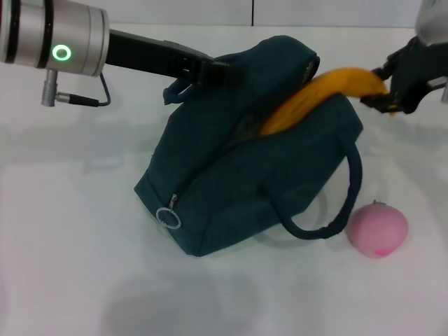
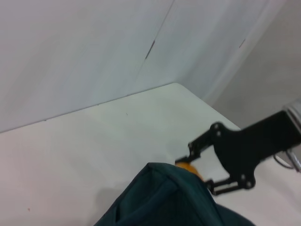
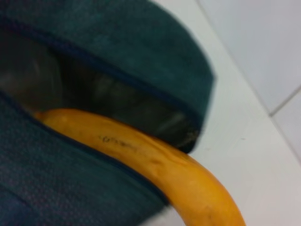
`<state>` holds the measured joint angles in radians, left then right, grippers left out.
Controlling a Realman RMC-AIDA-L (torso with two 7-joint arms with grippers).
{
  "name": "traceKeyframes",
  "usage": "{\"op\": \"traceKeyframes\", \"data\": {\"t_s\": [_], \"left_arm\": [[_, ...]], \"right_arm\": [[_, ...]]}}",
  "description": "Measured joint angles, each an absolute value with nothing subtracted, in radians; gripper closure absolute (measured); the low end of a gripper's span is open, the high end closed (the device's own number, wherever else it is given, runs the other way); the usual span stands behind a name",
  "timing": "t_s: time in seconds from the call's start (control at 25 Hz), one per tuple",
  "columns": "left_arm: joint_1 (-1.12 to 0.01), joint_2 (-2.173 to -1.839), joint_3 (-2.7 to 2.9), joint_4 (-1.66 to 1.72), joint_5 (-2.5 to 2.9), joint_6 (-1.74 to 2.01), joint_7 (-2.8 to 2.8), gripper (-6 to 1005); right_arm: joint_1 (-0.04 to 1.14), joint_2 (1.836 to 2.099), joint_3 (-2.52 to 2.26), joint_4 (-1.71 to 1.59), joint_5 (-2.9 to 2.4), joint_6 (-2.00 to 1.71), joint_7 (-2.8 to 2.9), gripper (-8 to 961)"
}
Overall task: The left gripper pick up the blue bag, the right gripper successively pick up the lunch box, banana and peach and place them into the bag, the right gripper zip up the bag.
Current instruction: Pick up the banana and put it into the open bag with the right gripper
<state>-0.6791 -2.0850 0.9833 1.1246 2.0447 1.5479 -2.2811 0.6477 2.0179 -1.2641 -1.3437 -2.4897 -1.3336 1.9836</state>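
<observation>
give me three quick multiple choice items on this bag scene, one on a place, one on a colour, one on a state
1. Where is the peach?
A. in the bag
B. on the table beside the bag
C. in the left hand

2. What colour is the blue bag's zipper ring?
A. silvery
B. red
C. yellow

3. How far in is the banana?
A. lying on the table
B. fully inside
C. half in, held by the right hand

Key: 1 B, it sits on the white table by the handle; 2 A, it is metallic; 3 C, one end is in the opening while the other sticks out.
</observation>
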Motion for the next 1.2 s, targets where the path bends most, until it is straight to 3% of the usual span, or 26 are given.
{"op": "traceKeyframes", "data": {"t_s": [0.24, 1.2], "left_arm": [[-0.682, -2.083, 0.983, 1.123, 2.045, 1.545, -2.28, 937], [-0.699, -2.085, 0.983, 1.105, 2.045, 1.543, -2.297, 937]], "right_arm": [[0.663, 2.006, -1.17, -1.362, -2.468, -1.427, 1.943, 483], [0.866, 2.013, -1.405, -1.398, -2.792, -1.594, 2.069, 461]]}}
